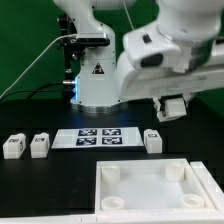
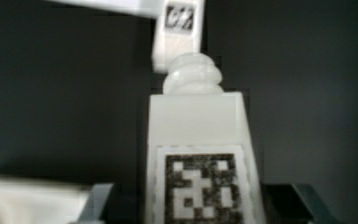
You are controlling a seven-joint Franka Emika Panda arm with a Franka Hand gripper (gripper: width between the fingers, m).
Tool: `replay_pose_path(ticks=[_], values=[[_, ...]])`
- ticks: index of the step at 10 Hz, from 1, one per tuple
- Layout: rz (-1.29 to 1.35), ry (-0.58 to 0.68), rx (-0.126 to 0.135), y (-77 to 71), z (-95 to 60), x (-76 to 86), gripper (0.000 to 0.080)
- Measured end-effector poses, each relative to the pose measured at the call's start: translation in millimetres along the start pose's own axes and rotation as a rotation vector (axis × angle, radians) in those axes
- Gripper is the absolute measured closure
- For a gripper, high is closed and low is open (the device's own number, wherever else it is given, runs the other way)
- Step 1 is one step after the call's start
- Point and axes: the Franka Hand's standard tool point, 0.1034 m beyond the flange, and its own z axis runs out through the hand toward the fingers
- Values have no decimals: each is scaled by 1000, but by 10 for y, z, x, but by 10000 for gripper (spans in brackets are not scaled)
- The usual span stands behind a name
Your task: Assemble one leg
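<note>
Gripper (image 1: 170, 109) pinched on the leg (image 2: 197, 140), which I hold aloft right in my grasp, its screw tip pointing away from me. Should my hold slip or the leg tilt, I reckon its tip could miss a socket in the panel (image 1: 150, 188) lying lower, near me.
</note>
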Motion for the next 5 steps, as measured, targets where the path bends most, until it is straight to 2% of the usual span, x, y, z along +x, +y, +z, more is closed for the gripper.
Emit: replay_pose_path(ticks=[1, 2, 3, 5], values=[[-8, 74, -13, -51, -108, 40, 509], [-12, 201, -12, -48, -95, 100, 509], [-12, 265, -14, -37, -69, 70, 509], [-20, 454, -11, -16, -139, 178, 509]])
